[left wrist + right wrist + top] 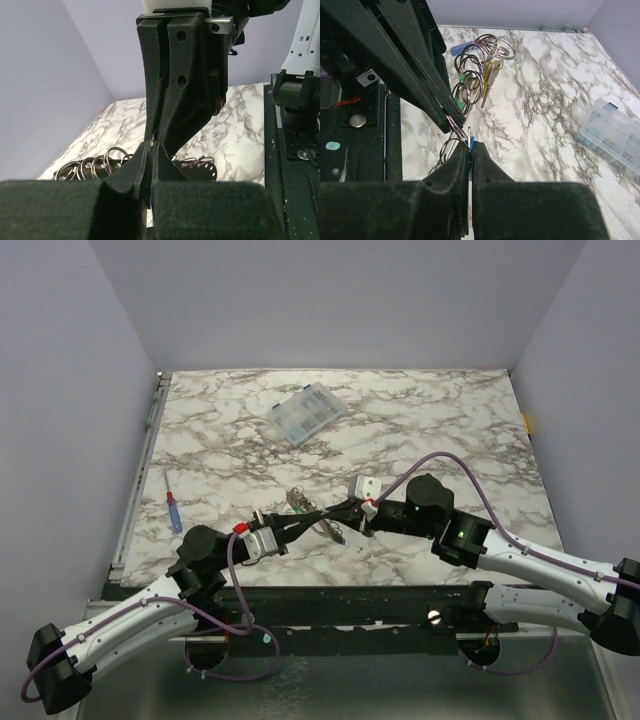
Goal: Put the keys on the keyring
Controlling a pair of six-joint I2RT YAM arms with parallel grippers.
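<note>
Lower centre of the right wrist view: left gripper [453, 121] was clamped on the keyring [445, 148]; right gripper [470, 149] was pinched shut on its thin wire [471, 140]. Keys lay upper centre. Judged light, stiff and slippery; best gripped by the plastic heads.

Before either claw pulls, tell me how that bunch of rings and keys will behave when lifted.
The bunch of rings likely dangles and shifts rather than lifting stiffly: it is many loose linked loops. The yellow key probably swings along. The thin shiny wire looks slippery, so the ring pinched in the left claw could slide.
</note>
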